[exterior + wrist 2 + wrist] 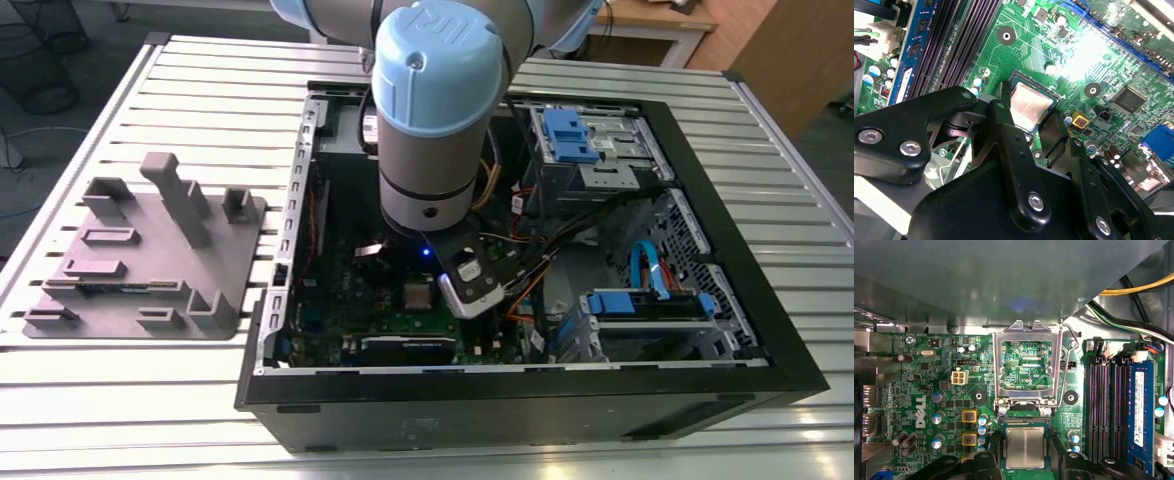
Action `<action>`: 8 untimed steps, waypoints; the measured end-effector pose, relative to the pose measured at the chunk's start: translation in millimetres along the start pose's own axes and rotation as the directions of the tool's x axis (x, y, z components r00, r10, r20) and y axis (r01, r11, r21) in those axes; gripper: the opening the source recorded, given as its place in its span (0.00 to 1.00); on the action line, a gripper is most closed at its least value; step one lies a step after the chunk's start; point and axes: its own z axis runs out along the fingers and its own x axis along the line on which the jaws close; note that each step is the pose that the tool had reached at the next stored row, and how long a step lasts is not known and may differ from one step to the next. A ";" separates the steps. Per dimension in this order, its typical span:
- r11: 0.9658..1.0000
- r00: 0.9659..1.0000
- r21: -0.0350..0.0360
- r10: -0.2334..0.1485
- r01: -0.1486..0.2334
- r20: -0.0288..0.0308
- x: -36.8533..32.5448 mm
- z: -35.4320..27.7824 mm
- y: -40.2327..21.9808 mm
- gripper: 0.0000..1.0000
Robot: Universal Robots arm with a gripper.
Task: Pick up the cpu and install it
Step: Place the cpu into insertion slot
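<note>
Tool [1029,116] up close, part open around cpu, fingers on both sides, at socket on green motherboard [949,385], just beside flipped-open metal frame [999,365]. All inside open computer case [534,392] on slatted table [134,420]; grey tray [134,260] beside case.

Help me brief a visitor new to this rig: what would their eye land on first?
The big pale-blue robot arm reaching down into the open computer case in the exterior view. In the first wrist view, the metal socket frame stands flipped open on the green motherboard, with the silver cpu lying in the socket at its hinge.
</note>
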 end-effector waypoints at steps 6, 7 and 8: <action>1.000 1.000 0.000 0.000 0.000 0.000 0.0 0.2 0.0 0.54; 1.000 1.000 0.000 0.000 0.000 0.000 0.0 0.1 0.0 0.54; 1.000 1.000 0.000 0.000 0.000 0.000 0.0 0.1 0.0 0.54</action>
